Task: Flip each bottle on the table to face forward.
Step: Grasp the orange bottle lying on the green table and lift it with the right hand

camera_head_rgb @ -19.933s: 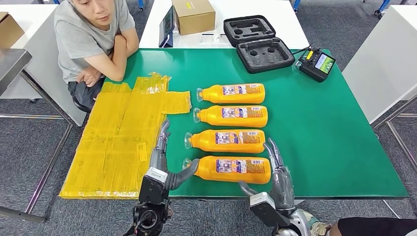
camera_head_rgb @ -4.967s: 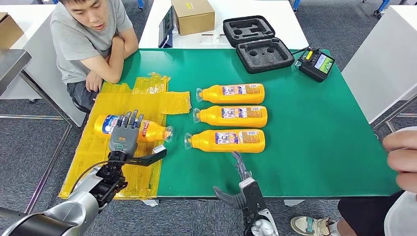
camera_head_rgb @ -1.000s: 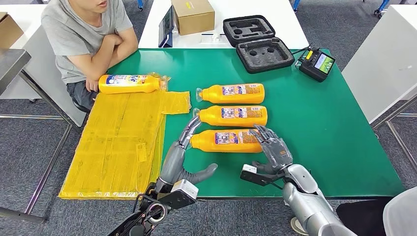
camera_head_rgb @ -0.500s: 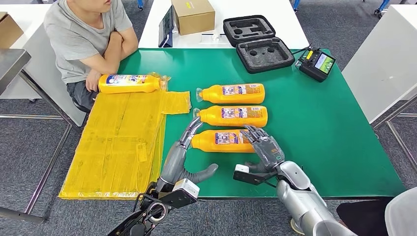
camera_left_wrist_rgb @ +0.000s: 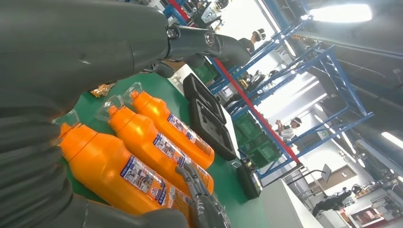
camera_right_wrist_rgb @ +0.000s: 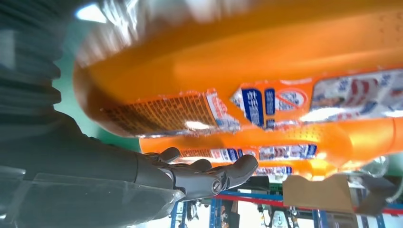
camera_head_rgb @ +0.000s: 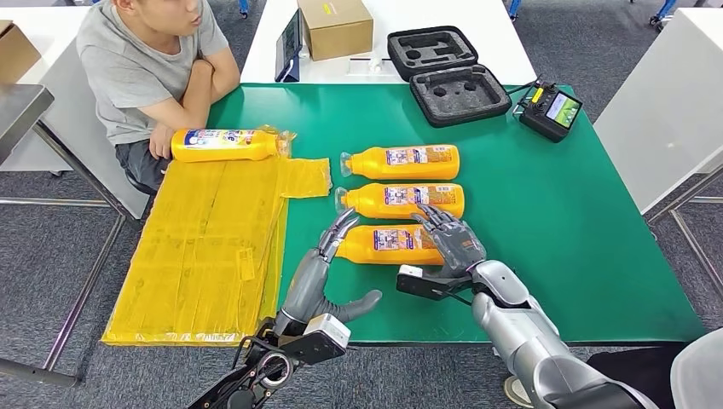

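Note:
Three orange bottles lie in a row on the green table point(camera_head_rgb: 580, 239), caps to the left, back labels up: far point(camera_head_rgb: 401, 161), middle point(camera_head_rgb: 401, 200), near point(camera_head_rgb: 384, 244). A fourth bottle point(camera_head_rgb: 223, 145) lies at the far end of the yellow sheet with its blue front label up. My left hand point(camera_head_rgb: 320, 268) is open, its fingertips point(camera_head_rgb: 344, 223) at the near bottle's neck. My right hand point(camera_head_rgb: 452, 239) lies spread over that bottle's base end. In the right wrist view the near bottle point(camera_right_wrist_rgb: 266, 52) is close above my fingers point(camera_right_wrist_rgb: 209, 173). The left wrist view shows the near bottle point(camera_left_wrist_rgb: 114, 175).
A yellow sheet point(camera_head_rgb: 205, 247) covers the table's left part. A person point(camera_head_rgb: 145, 68) sits at the far left corner, arms on the table. A black foam case point(camera_head_rgb: 448, 77), a controller point(camera_head_rgb: 550, 111) and a cardboard box point(camera_head_rgb: 335, 25) stand at the back.
My right hand has slid forward and left, from beside the near bottle's base onto it. My left hand's fingers have stayed open at the neck. The bottles lie as before.

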`<control>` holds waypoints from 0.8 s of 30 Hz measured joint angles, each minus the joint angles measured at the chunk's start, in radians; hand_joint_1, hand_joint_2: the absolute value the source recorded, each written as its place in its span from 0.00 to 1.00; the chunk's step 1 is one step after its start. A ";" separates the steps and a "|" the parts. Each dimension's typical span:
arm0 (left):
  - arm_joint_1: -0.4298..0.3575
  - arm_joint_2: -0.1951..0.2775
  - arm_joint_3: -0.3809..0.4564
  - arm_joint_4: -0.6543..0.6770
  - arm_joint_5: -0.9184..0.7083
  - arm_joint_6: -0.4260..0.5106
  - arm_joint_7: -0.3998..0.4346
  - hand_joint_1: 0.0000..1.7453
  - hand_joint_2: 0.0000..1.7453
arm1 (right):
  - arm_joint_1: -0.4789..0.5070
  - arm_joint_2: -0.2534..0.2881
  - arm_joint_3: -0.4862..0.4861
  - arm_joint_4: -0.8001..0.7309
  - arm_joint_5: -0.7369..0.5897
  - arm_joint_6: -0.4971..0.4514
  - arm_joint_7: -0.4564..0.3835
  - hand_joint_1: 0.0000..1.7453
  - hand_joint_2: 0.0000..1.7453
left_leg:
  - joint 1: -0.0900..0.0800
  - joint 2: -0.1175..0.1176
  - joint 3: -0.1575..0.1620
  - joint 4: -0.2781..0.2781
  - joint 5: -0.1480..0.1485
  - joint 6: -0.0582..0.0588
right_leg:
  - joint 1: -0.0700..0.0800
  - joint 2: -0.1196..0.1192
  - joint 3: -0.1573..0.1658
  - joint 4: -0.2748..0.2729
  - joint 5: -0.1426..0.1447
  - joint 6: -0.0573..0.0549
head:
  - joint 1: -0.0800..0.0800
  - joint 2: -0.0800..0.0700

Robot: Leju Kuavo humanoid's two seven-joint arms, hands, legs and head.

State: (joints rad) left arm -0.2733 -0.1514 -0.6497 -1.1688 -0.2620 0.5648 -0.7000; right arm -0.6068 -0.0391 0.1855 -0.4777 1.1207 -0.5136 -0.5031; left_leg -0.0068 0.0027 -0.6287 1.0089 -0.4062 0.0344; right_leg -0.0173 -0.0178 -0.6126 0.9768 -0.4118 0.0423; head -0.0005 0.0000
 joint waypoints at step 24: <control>-0.007 0.000 -0.018 0.000 0.006 0.019 0.000 0.00 1.00 | -0.048 0.034 0.017 0.065 -0.029 0.092 -0.002 0.00 1.00 | 0.000 0.000 0.000 0.000 0.000 0.000 | 0.000 0.000 0.000 0.000 0.000 0.000 | 0.000 0.000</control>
State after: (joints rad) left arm -0.2802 -0.1511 -0.6680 -1.1685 -0.2556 0.5840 -0.7000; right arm -0.6549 -0.0053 0.2026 -0.4127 1.0922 -0.4211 -0.5046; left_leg -0.0068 0.0027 -0.6283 1.0089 -0.4062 0.0343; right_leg -0.0172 -0.0174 -0.6123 0.9768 -0.4117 0.0423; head -0.0005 0.0000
